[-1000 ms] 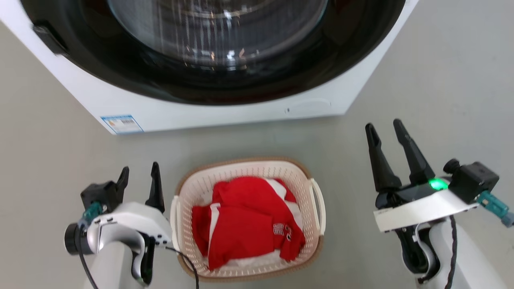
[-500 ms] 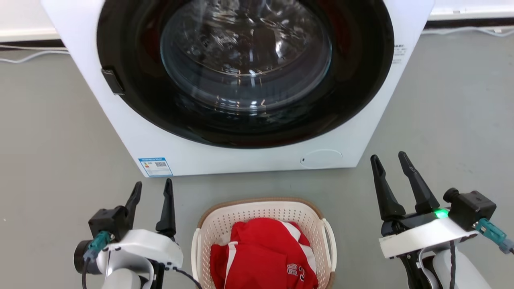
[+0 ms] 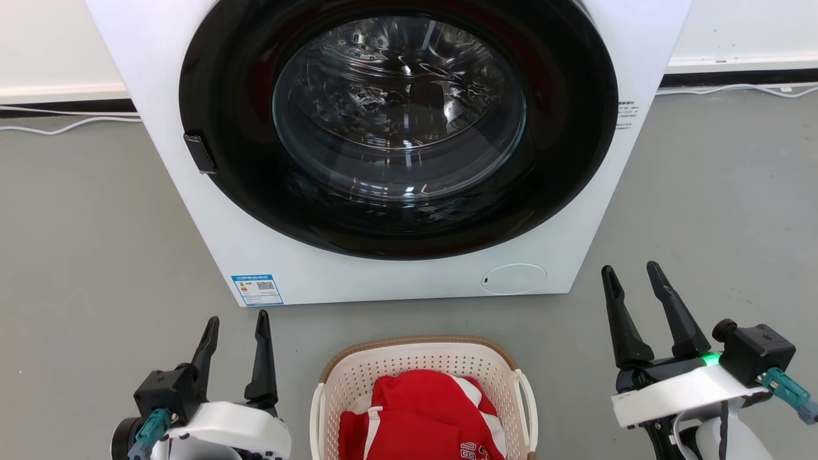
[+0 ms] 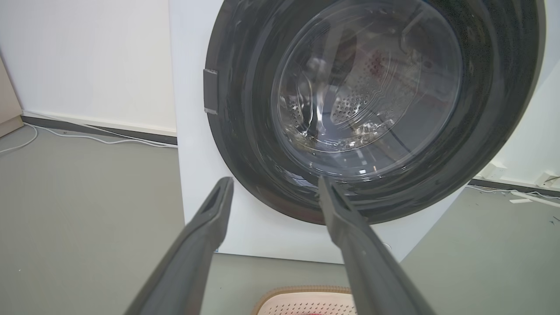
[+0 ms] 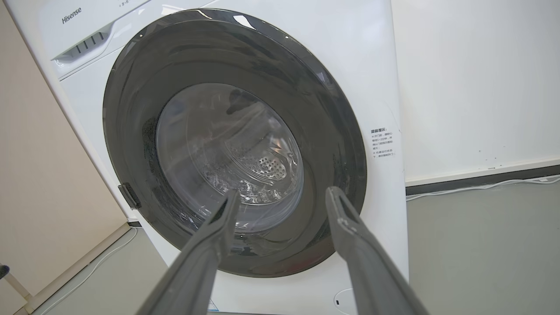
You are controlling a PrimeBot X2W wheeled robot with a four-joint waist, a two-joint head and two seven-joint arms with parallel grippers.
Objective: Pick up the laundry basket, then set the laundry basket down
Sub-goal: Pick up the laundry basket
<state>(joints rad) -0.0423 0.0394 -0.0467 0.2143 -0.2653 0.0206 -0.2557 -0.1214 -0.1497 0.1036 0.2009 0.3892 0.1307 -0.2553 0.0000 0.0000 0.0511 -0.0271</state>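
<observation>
The cream-white laundry basket (image 3: 409,364) with its brown rim stands on the grey floor at the bottom middle of the head view, red and white clothing (image 3: 422,415) piled inside. Its far rim also peeks in at the bottom of the left wrist view as the laundry basket (image 4: 302,299). My left gripper (image 3: 235,322) hangs open to the left of the basket, apart from it. My right gripper (image 3: 631,269) is open to the right, well clear of the white loop handle (image 3: 529,409). Nothing lies between either pair of fingers (image 4: 210,223) (image 5: 345,218).
A white front-loading washing machine (image 3: 396,281) with a dark round door (image 3: 396,121) stands just beyond the basket. White cables (image 3: 64,124) run along the wall's base on both sides. Open grey floor lies left and right of the machine.
The head camera has tilted upward, so the basket slid to the picture's bottom edge and more of the washing machine shows. Both grippers stay open beside the basket.
</observation>
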